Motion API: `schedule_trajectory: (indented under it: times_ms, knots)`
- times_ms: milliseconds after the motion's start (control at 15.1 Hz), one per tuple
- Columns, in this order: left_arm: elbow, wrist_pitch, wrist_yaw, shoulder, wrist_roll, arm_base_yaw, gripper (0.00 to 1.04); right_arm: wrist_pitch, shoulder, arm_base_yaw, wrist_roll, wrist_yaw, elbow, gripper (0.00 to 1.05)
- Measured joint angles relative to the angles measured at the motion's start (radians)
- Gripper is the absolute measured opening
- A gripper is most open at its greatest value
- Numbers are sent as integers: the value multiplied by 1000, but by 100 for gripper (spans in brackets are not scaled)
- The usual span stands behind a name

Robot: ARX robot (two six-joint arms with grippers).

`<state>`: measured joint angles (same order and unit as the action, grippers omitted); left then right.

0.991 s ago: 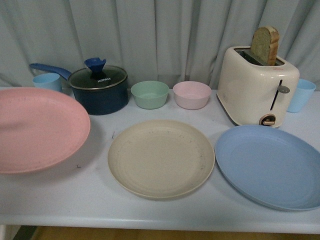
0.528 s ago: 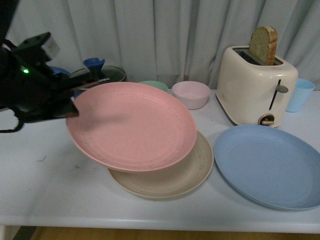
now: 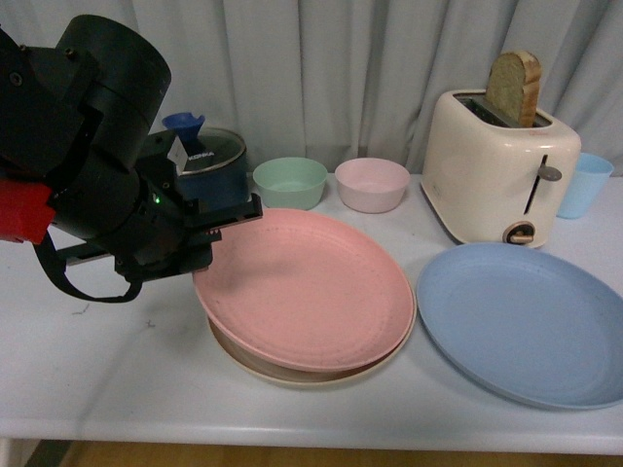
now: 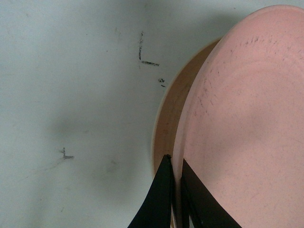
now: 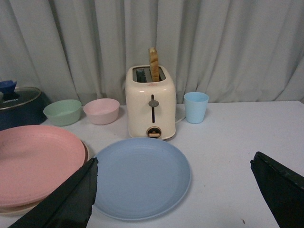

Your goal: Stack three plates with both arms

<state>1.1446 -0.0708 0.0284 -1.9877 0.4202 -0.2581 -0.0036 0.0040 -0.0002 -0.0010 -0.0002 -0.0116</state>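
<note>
Where rim shows, pink plate (image 3: 307, 292), seemingly speckled

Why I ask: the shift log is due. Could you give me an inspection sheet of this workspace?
Surface: pale table, a few dark scuff marks.
Job's things: pink plate lies over beige plate, slightly offset; blue plate lies apart, to the right.
Clutter: toaster with bread slice, green bowl, pink bowl, blue cup, lidded pot.
Tools: left tool shut on the pink plate's rim; right tool open, holding nothing.
Cables: black loop hangs under left arm.
Surroundings: grey curtain behind the table.
</note>
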Motion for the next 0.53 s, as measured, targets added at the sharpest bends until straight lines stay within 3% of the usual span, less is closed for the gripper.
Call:
schedule_trajectory:
  times_ms: [264,528]
  knots:
    - [3,25,-2,-36,1,2,2,0,0,0,0,0,0,98]
    - [-3,51,-10,-53,18,2,29,0,0,0,0,0,0,98]
